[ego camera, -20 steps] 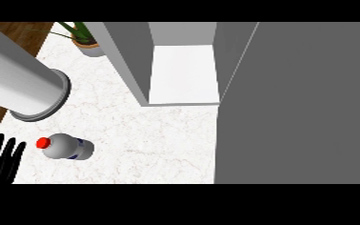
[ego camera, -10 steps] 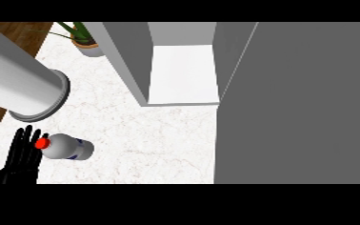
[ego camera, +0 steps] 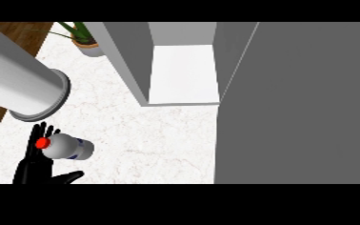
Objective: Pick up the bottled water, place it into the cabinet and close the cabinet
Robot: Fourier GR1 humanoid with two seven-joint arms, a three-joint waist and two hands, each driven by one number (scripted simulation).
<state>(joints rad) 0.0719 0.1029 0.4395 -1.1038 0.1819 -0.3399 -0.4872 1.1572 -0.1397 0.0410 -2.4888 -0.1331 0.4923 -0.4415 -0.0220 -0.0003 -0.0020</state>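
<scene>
Nearest, at the lower left corner of the head view, a black hand [ego camera: 35, 164] comes in from the bottom edge. By its place at the view's left it is the left hand. Its fingers [ego camera: 36, 134] are straight and spread, pointing away from the robot, and its thumb [ego camera: 69, 176] sticks out to the right. It holds nothing; whether the fingertips touch the bottle cannot be told, since they lie right at the cap and partly behind it in the view. The right hand does not show.

Just beyond the palm, the bottled water [ego camera: 67, 147] stands upright on the white marbled surface [ego camera: 155, 138]. Its red cap [ego camera: 43, 143] shows at the left, toward the fingers, and a blue label band [ego camera: 80, 147] wraps the body near the base. The bottle is outside the cabinet and well apart from it.

Farther left, a large grey cylinder [ego camera: 28, 88] with a flanged rim slants in from the left edge.

Right of centre, the cabinet [ego camera: 183, 62] stands open, showing a white floor [ego camera: 184, 74] between grey side walls. Its grey door [ego camera: 292, 105] fills the right part of the view, swung toward the robot.

Farthest, at the upper left, a potted plant [ego camera: 85, 42] with green leaves sits just beside the cabinet's left wall, and a strip of brown wooden floor [ego camera: 25, 33] shows past the edge of the surface.
</scene>
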